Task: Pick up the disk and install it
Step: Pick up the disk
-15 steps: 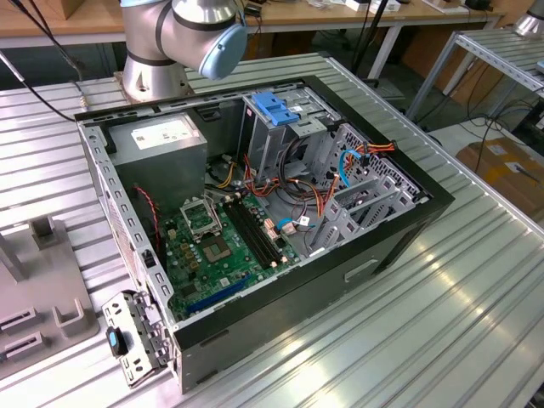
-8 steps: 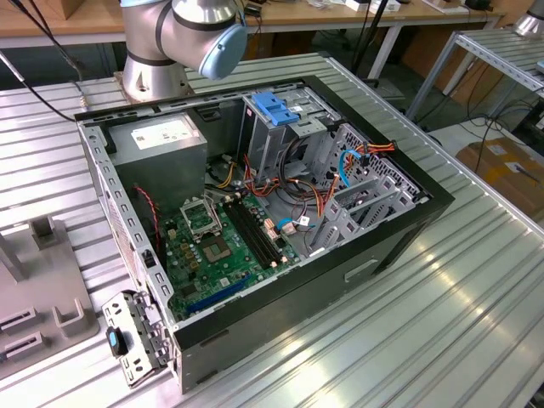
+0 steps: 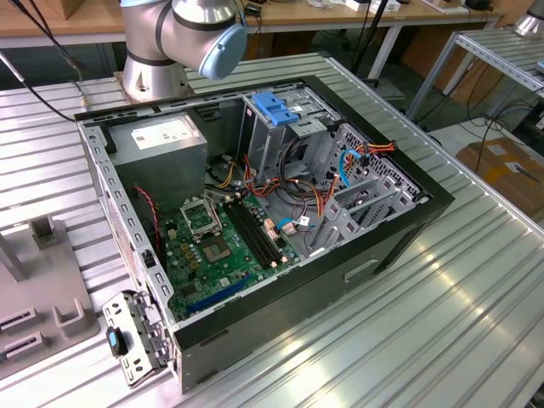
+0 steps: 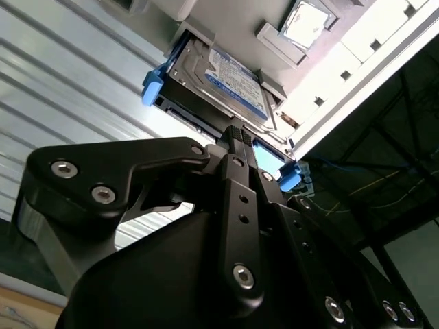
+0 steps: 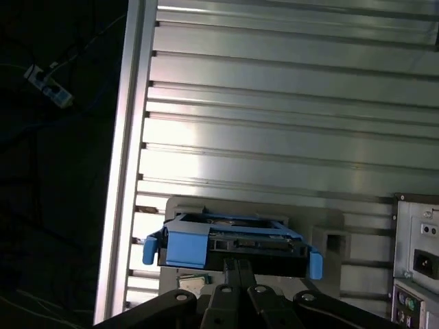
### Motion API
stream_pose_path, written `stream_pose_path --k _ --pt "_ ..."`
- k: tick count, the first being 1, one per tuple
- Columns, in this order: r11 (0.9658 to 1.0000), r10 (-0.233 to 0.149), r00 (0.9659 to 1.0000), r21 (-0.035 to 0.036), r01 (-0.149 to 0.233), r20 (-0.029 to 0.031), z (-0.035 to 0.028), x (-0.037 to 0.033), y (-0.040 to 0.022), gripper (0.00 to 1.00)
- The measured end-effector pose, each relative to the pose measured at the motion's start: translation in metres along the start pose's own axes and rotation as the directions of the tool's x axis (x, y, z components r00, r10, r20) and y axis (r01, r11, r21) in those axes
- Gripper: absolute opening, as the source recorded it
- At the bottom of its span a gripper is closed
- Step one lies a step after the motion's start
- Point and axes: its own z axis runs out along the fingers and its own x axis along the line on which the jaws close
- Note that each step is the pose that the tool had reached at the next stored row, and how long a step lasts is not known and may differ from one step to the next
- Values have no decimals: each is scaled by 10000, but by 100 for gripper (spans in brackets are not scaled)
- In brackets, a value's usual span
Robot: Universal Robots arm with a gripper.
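The open computer case (image 3: 399, 223) lies on its side on the slatted table (image 3: 442, 331). The motherboard (image 3: 223, 248) faces upward. A blue latch (image 3: 276, 108) tops the drive cage (image 3: 262, 144).

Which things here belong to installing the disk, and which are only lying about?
For the job: disk, gripper, drive cage with blue latch, open computer case.
Only lying about: power supply, motherboard, cardboard box.

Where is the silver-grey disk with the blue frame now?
In both wrist views, the disk sits before the gripper, at a grey holder on the ribbed table.
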Motion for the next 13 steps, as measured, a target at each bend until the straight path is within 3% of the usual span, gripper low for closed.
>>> stream_pose_path --k 4,7,13 --pt "9982 -602 9982 7 602 -20 0 0 0 11" --pt "9965 -835 9965 10 835 -30 0 0 0 11" --pt "9965 -840 9965 10 840 -29 1 0 0 11"
